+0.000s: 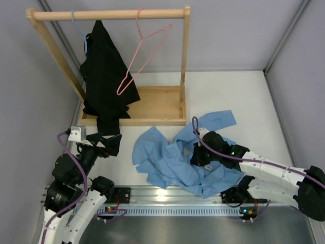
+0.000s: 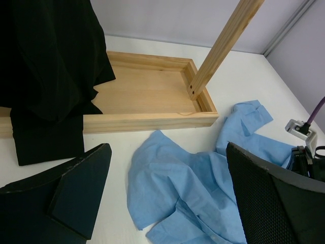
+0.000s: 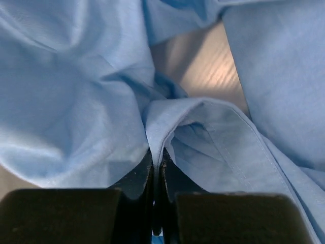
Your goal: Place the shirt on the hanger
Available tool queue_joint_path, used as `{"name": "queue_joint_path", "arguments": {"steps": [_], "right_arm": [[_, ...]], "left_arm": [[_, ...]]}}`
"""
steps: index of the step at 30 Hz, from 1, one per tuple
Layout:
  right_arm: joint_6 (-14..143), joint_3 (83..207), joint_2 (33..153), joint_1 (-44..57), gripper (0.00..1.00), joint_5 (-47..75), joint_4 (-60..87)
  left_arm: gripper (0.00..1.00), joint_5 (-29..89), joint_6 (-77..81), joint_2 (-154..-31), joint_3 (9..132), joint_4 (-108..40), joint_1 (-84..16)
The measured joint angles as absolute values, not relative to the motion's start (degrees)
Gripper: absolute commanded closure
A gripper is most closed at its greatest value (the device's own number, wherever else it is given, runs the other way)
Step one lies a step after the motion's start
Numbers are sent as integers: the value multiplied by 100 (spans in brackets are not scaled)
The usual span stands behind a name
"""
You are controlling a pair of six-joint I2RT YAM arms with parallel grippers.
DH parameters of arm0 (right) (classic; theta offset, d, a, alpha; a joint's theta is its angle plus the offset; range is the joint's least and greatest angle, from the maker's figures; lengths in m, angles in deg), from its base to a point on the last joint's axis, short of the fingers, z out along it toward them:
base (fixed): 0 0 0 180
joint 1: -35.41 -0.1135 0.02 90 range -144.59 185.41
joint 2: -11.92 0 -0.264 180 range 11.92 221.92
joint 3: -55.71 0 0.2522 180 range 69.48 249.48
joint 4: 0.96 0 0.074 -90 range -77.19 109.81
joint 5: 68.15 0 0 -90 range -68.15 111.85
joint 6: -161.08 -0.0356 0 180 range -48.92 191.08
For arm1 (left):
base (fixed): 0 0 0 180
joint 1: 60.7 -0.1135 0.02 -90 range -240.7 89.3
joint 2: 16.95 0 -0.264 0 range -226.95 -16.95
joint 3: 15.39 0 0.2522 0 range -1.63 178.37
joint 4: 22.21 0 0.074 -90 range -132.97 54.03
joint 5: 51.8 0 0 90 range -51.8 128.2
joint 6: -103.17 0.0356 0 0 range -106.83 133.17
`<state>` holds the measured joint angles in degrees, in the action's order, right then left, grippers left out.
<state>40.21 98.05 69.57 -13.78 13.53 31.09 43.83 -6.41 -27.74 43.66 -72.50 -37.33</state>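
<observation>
Blue shirt point(image 1: 167, 160) crumpled on desk point(image 1: 228, 96), right hand point(image 3: 156, 165) pinching a fold, left hand point(image 1: 110, 145) apart at 9 o'clock.

Bare worktop point(image 1: 238, 96) right of the wooden rack point(image 1: 185, 61), plenty of room there. Up top, black garment point(image 1: 104, 76) crowds the rail's left side, pink hanger point(image 1: 148, 56) dangles between it and the right post, and the shirt point(image 1: 167, 160) sprawls up front.

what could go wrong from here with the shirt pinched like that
1. The right tool is shut on only a thin fold of the crumpled shirt; when lifted, the fold may slip out or the shirt may stay bunched.
2. The left tool is open beside the black garment and could snag it.
3. The hanger hangs tilted on the rail and may swing.
</observation>
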Motion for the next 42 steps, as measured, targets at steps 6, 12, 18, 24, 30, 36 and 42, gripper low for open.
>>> {"name": "queue_joint_path", "arguments": {"steps": [6, 12, 18, 24, 30, 36, 42], "right_arm": [[4471, 10638, 6653, -1437, 100, 1489, 3109], [5136, 12592, 6445, -1874, 100, 1500, 3017], [5503, 13718, 6869, -3625, 100, 1679, 2613], [4858, 12485, 8345, -5048, 100, 3294, 1277], [3968, 11584, 9566, -5100, 48, 4641, 1301], [4266, 12255, 8900, -4982, 41, 4494, 1605], [4497, 12129, 7339, -3826, 42, 3449, 2346]], "left_arm": [[2, 4361, -638, -2883, 4366, -7248, -3733], [2, 4354, -638, -3047, 4366, -7244, -3737], [2, 4551, -652, -2927, 4366, -7244, -3877], [2, 4837, -687, -2513, 4366, -7239, -3936], [2, 4861, -687, -2498, 4366, -7239, -3936], [2, 4859, -687, -2498, 4366, -7237, -3936], [2, 4855, -687, -2498, 4366, -7239, -3936]]}}
